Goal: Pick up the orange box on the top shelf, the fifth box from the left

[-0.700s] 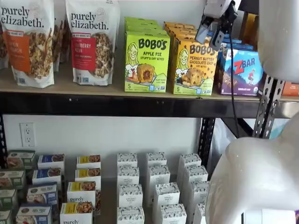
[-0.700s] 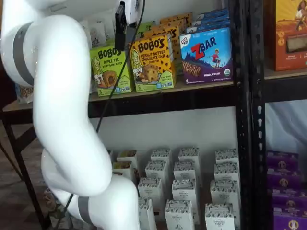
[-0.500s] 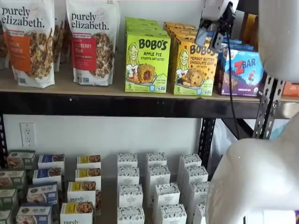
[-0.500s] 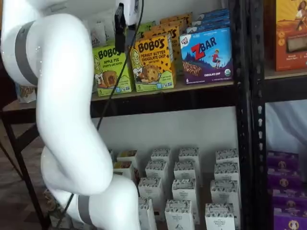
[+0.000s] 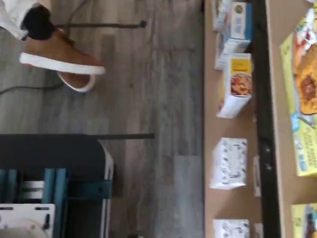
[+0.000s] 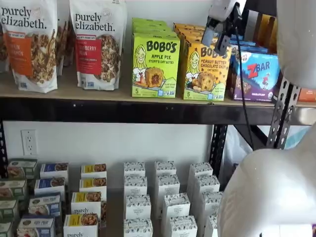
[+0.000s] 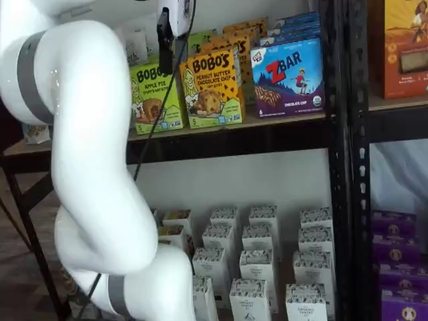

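The orange box (image 6: 205, 71), a yellow-orange Bobo's Peanut Butter Chocolate Chip box, stands upright at the front of the top shelf (image 6: 98, 111); both shelf views show it (image 7: 212, 87). My gripper (image 6: 215, 38) hangs in front of the box's upper right corner. It is open, with a gap between its two fingers, and holds nothing. In a shelf view it shows side-on (image 7: 167, 41), just left of the box's top. The shelf's black front beam (image 7: 267, 134) runs under the box.
A lime-green Apple Pie box (image 6: 155, 66) stands left of the orange box and a blue ZBar box (image 6: 254, 74) right of it. Granola bags (image 6: 98, 44) stand further left. White boxes (image 6: 163, 197) fill the lower shelf. My white arm (image 6: 276, 187) covers the lower right. A brown shoe (image 5: 59, 54) is on the floor.
My gripper has moved a little to the left across the front of the orange box. The boxes have not moved.
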`<state>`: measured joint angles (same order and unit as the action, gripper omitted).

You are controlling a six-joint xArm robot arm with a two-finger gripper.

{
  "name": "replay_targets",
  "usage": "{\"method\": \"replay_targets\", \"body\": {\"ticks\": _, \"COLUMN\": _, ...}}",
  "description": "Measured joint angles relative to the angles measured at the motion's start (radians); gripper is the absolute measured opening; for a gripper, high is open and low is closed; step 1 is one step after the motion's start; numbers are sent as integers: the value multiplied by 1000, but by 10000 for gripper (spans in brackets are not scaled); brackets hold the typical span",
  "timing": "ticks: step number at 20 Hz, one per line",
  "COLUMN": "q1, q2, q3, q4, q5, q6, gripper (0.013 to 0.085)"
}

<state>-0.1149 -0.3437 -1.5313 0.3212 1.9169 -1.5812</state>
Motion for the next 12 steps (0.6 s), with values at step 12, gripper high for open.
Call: {"method": "replay_targets", "body": {"ticks": 12, "q1": 45, "q2": -1, "q3": -15, "q4": -121, "q5": -150, "q6": 6, "gripper": 850}}
